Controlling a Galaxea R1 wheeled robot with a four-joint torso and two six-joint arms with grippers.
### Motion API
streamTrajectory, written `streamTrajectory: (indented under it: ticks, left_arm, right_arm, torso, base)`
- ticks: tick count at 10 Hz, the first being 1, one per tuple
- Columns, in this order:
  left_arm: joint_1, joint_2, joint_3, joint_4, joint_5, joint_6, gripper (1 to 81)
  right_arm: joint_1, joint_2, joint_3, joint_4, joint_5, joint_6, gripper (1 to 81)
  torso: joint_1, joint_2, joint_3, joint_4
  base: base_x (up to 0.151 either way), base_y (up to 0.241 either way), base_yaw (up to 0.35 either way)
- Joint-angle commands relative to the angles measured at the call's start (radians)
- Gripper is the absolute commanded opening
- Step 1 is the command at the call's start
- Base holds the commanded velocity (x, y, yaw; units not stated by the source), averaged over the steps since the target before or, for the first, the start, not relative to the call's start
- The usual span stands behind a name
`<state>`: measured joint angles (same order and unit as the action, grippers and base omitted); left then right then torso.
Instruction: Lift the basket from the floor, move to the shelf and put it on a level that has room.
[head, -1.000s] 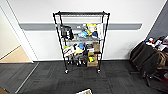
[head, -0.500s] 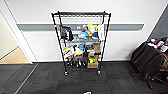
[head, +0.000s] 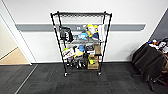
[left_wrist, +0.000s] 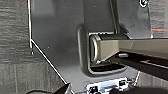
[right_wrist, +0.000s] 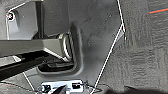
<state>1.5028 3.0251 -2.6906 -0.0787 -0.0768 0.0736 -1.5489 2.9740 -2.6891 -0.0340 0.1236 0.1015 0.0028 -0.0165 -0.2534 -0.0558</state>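
Shelf (head: 81, 41): standing against the wall, on the floor (head: 112, 83), its top level (head: 82, 14) looking bare.
Change: rack is showing larger than a moment ago, so the camera is closing in; the drive is progressing.
Basket: I cannot tell where it is.
Views: head is showing the rack; wrists are looking down at carpet.
Grippers: both spread wide open.

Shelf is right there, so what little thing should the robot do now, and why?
Probably roll a little closer to the shelf. It stands across a stretch of floor, against the wall. Its top level looks bare, while the lower ones are cluttered.
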Motion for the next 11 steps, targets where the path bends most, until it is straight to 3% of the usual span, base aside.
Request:
streamTrajectory:
  ticks: [1, 5, 8, 9, 11]
  left_arm:
    - [-0.012, 0.005, 0.005, 0.002, 0.069, 0.000, 81.1]
    - [-0.012, -0.020, 0.026, 0.002, 0.075, -0.005, 81.1]
    - [-0.012, -0.119, 0.157, 0.005, 0.069, -0.005, 81.1]
    - [-0.020, -0.164, 0.219, -0.003, 0.069, -0.005, 81.1]
    - [-0.049, -0.230, 0.285, -0.009, 0.071, -0.014, 81.1]
  right_arm:
    - [0.014, -0.008, -0.001, -0.004, -0.062, -0.002, 81.1]
    - [0.017, -0.014, 0.019, 0.000, -0.064, -0.003, 81.1]
    - [0.029, -0.059, 0.094, 0.005, -0.064, 0.010, 81.1]
    - [0.032, -0.083, 0.136, 0.005, -0.064, 0.009, 81.1]
    - [0.048, -0.136, 0.215, 0.005, -0.073, 0.012, 81.1]
  torso:
    - [0.000, 0.000, 0.000, 0.000]
    - [0.000, 0.000, 0.000, 0.000]
    - [0.000, 0.000, 0.000, 0.000]
    - [0.064, -0.100, 0.000, 0.000]
    - [0.080, -0.127, 0.000, 0.000]
  base:
    - [0.071, 0.000, 0.000]
    - [0.000, 0.000, 0.000]
    - [0.000, 0.000, 0.000]
    - [0.000, 0.000, 0.000]
    - [0.000, 0.000, 0.000]
